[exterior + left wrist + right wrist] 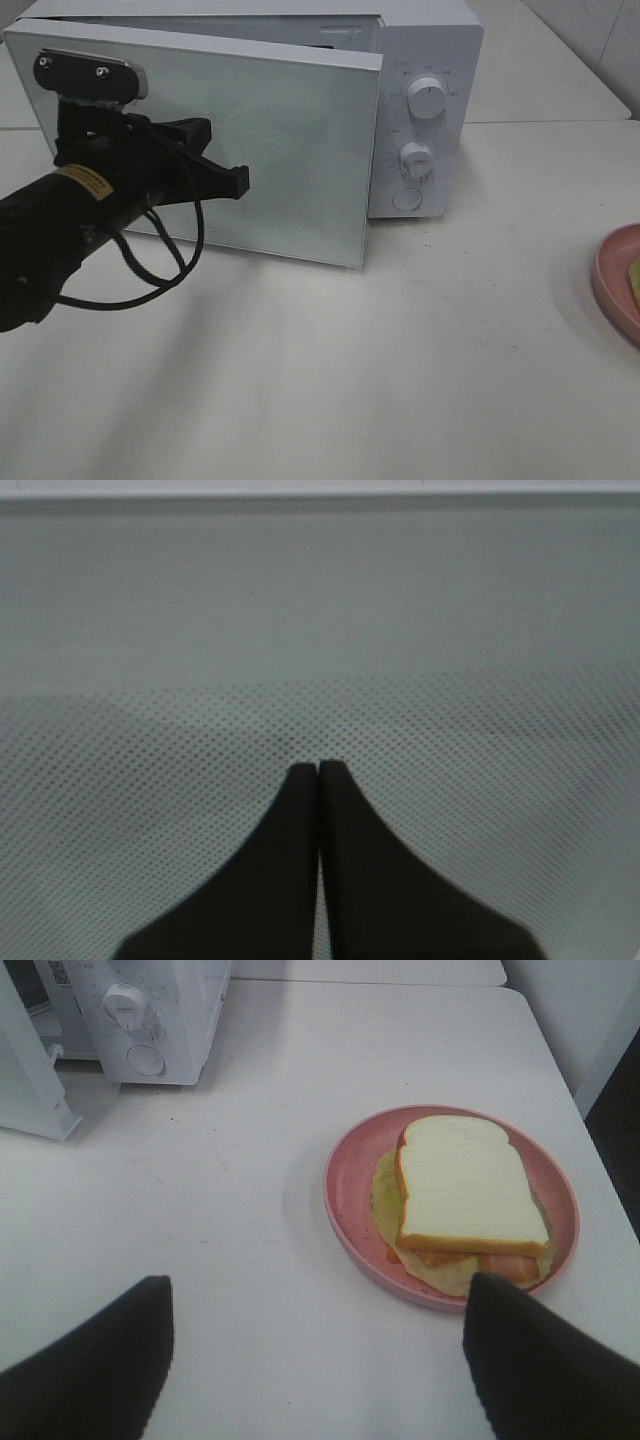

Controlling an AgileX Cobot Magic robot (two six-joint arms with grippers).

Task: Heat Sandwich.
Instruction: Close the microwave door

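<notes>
The black left gripper (238, 181), jaws pressed together, sits at centre-left against the white microwave's frosted glass door (290, 130), seemingly to swing it. The cream-bread sandwich (465, 1195) waits on the round pink plate (345, 1200) at far right, with the right gripper (315, 1360) wide apart above it, ready to grab.

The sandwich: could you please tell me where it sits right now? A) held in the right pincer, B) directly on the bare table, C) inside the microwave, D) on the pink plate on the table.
D: in the right wrist view the sandwich lies on the pink plate, which rests on the white table, away from the microwave, while the open right pincer holds nothing.
</notes>
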